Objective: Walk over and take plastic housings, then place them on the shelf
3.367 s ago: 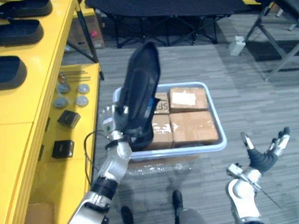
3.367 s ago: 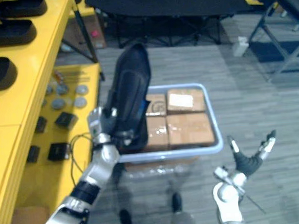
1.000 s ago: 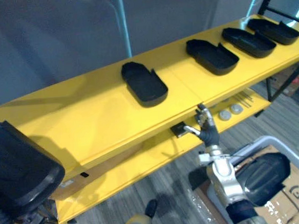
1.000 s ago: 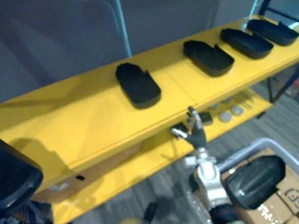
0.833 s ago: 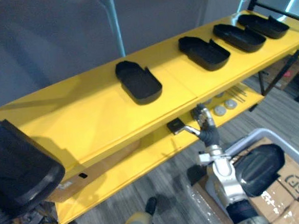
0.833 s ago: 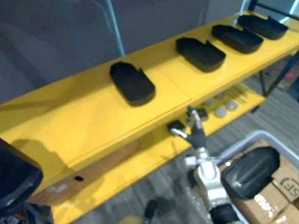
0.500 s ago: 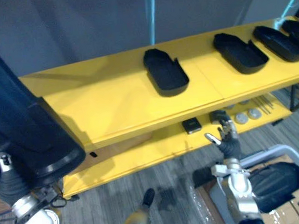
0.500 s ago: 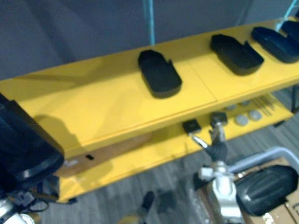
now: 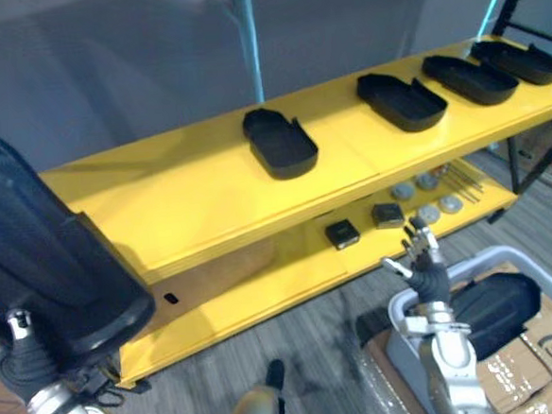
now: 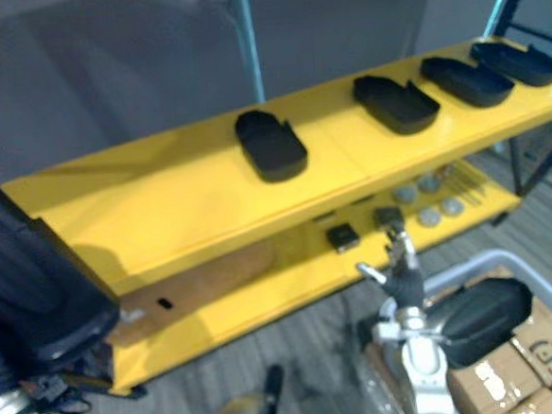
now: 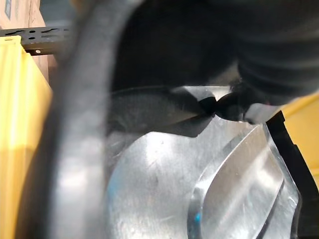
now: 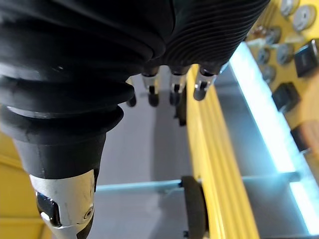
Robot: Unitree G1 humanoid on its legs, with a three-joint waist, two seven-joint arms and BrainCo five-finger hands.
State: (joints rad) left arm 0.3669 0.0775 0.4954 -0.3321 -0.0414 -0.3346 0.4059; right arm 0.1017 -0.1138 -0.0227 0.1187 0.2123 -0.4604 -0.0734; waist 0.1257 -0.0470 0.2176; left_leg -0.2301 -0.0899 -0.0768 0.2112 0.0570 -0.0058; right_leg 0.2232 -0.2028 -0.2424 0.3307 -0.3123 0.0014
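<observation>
Carrying a housing (image 9: 42, 252) at the left robot hand (image 9: 23, 355), low at the left edge of the head views. Keeping that hand's fingers curled round the black shell. Holding the shell reared up on end, its long axis running steeply upward instead of lying flat.

Hanging the right robot hand (image 9: 422, 258) low at the right, fingers (image 12: 172, 87) straight and apart, gripping nothing. Hovering it just above a bin (image 9: 507, 253) with a spare housing (image 9: 491, 301) lying on boxes (image 9: 551, 349), well apart from the carried shell.

Facing the yellow shelf (image 9: 191, 208). Looking up and to the right from the left robot hand for the open spot: a bare stretch of the top board, between the board's left end and the nearest shelved housing (image 9: 280, 142). Passing three more along the row to the right (image 9: 401, 101) (image 9: 469, 77) (image 9: 522, 60), all lying flat, long axes running across the board's depth and roughly parallel. Showing small black blocks (image 9: 341, 234) and discs (image 9: 427, 196) on the lower board, near the right robot hand.

Judging the left arm by far the nearer to that bare stretch. Probably calling for a reach forward and rightward, while tipping the shell down until its long axis is matching the row.
</observation>
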